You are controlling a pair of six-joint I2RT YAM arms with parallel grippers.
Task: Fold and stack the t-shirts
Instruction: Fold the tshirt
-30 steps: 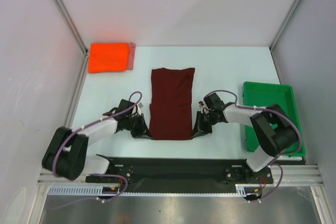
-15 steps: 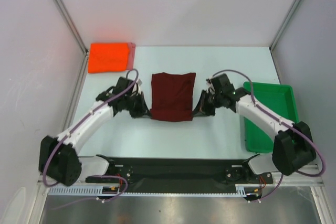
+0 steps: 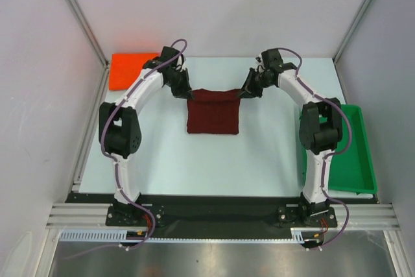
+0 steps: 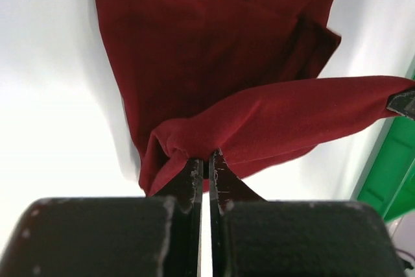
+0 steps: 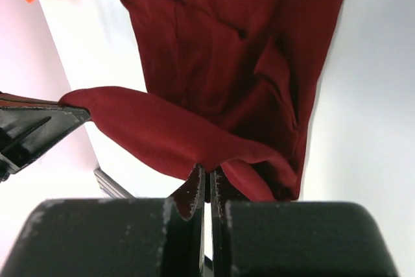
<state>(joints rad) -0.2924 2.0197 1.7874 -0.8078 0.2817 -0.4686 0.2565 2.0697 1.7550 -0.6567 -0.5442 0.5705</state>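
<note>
My left tool [image 3: 187, 92] and right tool [image 3: 245, 91] are each pinching a far corner of the maroon shirt [image 3: 213, 116], which is lying mid-way across the surface [image 3: 272, 154]. I'm seemingly finishing the half-fold, so next I should be lowering and releasing evenly.

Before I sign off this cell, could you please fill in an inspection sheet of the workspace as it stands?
Surface: pale table, no spills seen.
Job's things: dark maroon cloth t-shirt, folded over, one edge lifted taut between the grippers; bright orange-red folded t-shirt at the far left corner.
Clutter: green plastic tray at the right edge, nothing seen in it.
Grippers: left gripper and right gripper each shut on a corner of the maroon t-shirt.
Cables: purple cables run along both arms, off the cloth.
Surroundings: white walls, metal frame posts.
</note>
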